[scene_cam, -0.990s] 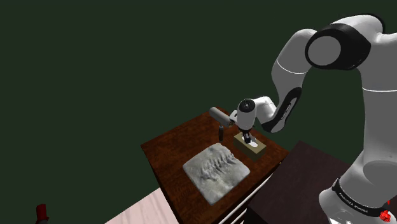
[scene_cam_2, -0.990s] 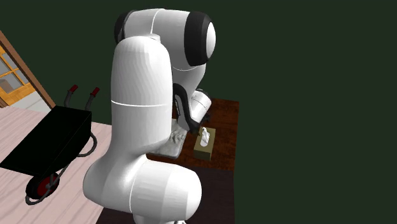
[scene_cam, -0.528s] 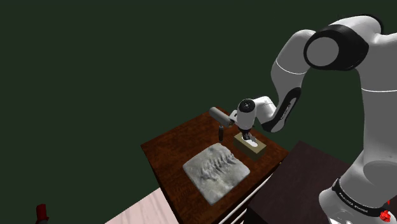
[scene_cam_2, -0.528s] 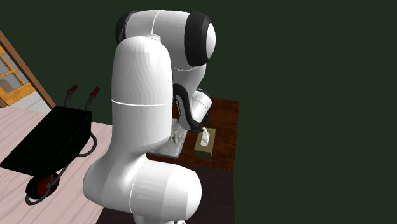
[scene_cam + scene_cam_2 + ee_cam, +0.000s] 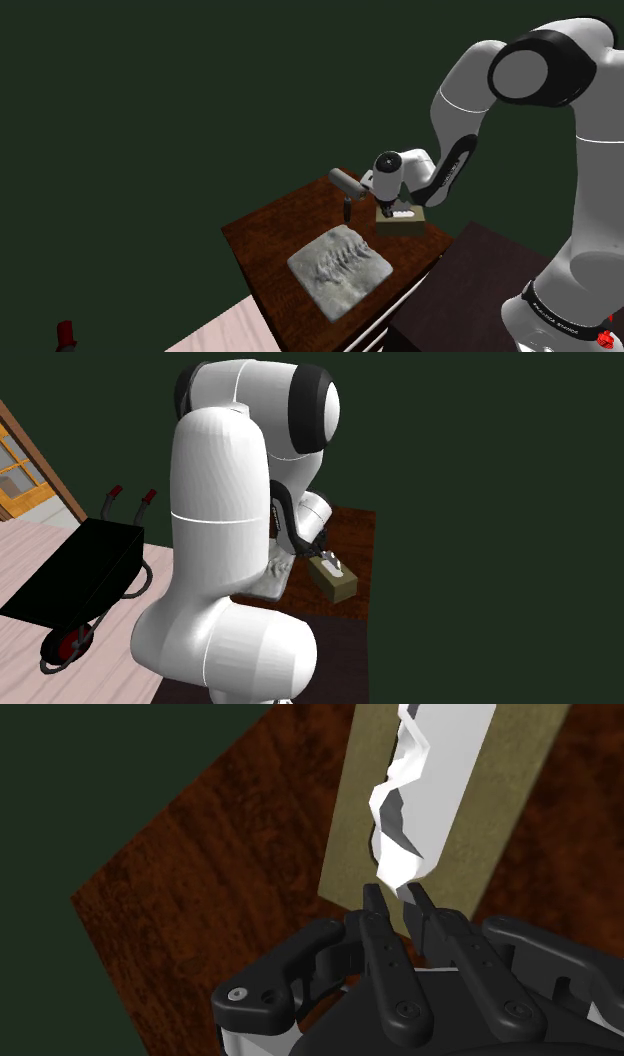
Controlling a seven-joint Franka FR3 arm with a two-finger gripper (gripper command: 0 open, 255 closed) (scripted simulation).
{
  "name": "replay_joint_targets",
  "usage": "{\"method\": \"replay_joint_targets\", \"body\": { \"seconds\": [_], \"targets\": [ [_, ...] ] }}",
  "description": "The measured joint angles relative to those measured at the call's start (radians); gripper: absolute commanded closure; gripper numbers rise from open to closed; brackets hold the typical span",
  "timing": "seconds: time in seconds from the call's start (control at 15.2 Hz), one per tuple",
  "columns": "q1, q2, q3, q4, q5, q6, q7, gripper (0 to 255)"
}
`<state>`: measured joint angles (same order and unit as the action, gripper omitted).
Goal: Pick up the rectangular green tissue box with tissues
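Black gripper (image 5: 397, 896), fingers drawn almost together, pinches the lower tip of a crumpled white tissue (image 5: 410, 804) rising from the slot of a long, plain olive-tan tissue box (image 5: 352, 824). The box lies askew at the corner of the dark wooden desk (image 5: 280, 225) nearest the robot's stand; whether it clears the top cannot be told. A rumpled grey mat (image 5: 340, 265) lies nearby on the desk.
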<state>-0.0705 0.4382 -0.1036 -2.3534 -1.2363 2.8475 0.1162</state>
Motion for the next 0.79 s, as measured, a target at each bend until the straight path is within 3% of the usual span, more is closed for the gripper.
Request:
{"method": "replay_joint_targets", "body": {
  "seconds": [0.79],
  "targets": [
    [-0.052, -0.178, 0.072, -0.081, 0.203, -0.074, -0.218, 255]
  ]
}}
